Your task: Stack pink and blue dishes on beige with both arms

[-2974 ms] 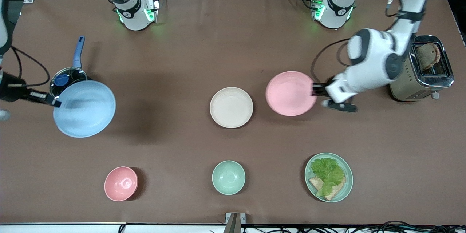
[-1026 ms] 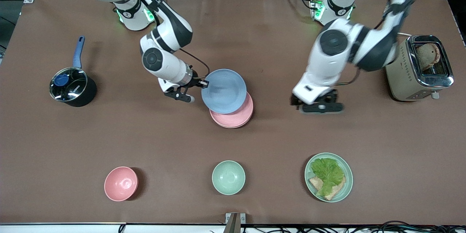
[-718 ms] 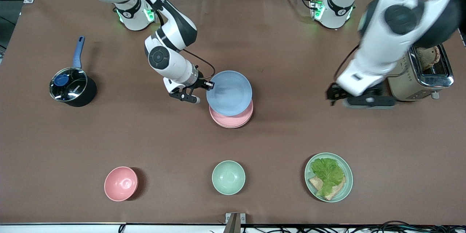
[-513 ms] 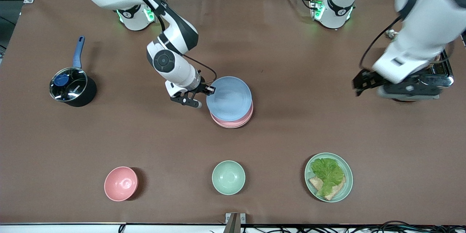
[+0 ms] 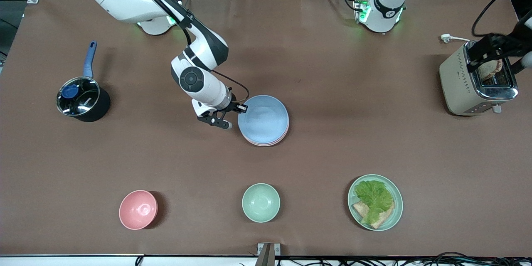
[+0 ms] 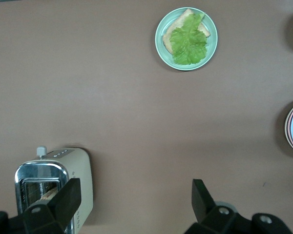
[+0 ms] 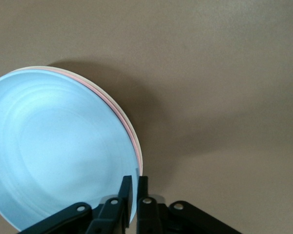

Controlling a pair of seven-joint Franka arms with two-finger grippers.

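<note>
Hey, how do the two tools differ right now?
The right tool is shut on the rim of the blue plate topping the stack; the left tool is wide open and holds nothing. The right is low at the stack; the left hangs high over the toaster. Both are black two-finger tools.

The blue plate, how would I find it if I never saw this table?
Look at the middle of the brown table for the stack of plates. The blue plate is on top, over the pink plate, with the right gripper pinching its rim. Nothing else there is a flat blue dish.
</note>
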